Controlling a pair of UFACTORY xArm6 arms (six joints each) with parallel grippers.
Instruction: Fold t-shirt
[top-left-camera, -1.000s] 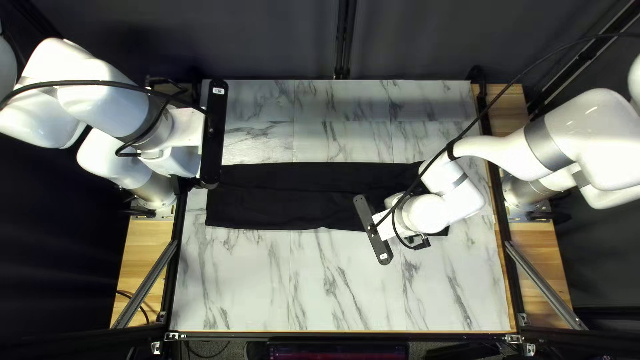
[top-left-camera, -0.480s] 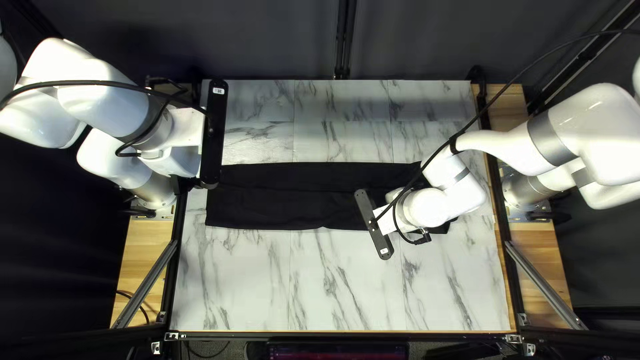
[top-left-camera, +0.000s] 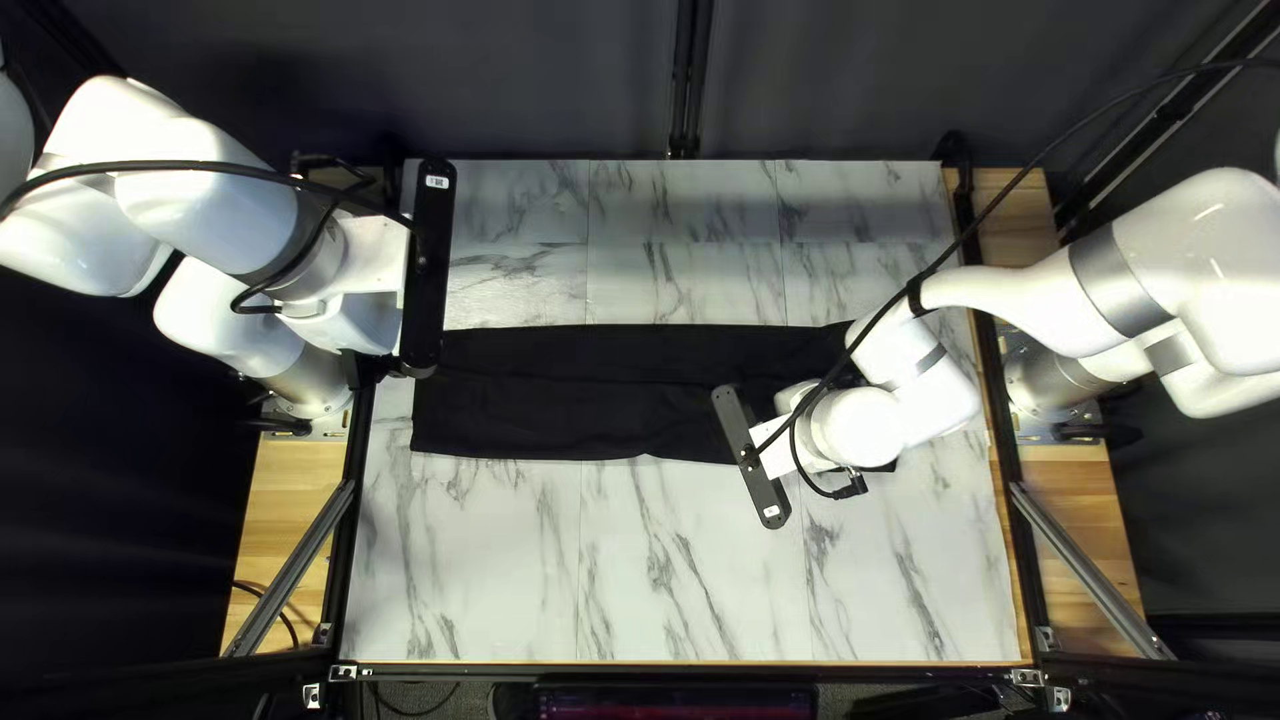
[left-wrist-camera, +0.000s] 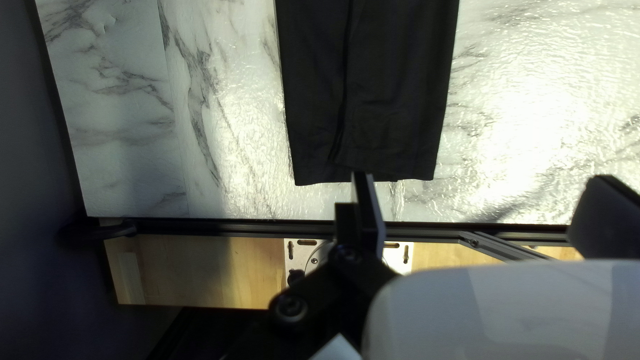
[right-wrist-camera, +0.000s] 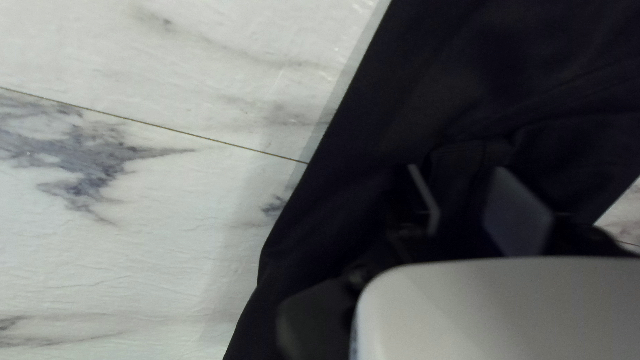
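The black t-shirt (top-left-camera: 600, 390) lies folded into a long band across the middle of the marble table (top-left-camera: 650, 560). Its left end (left-wrist-camera: 365, 100) lies flat ahead of my left gripper (left-wrist-camera: 485, 200), which hangs open above the table's left edge, holding nothing. My right gripper (right-wrist-camera: 465, 195) is down on the shirt's right end; its fingers (right-wrist-camera: 515, 215) stand apart with a raised ridge of black cloth (right-wrist-camera: 470, 155) between them. In the top left view my right wrist (top-left-camera: 860, 420) covers that end of the shirt.
Black frame rails (top-left-camera: 975, 260) and wooden side boards (top-left-camera: 285, 500) border the table to the left and right. My left arm's wrist bar (top-left-camera: 428, 265) hangs over the table's far left corner. A dark curtain stands behind the far edge.
My right wrist shifted slightly over the shirt's right end, a little toward the far side and then back. The left arm and the shirt's left part have not moved.
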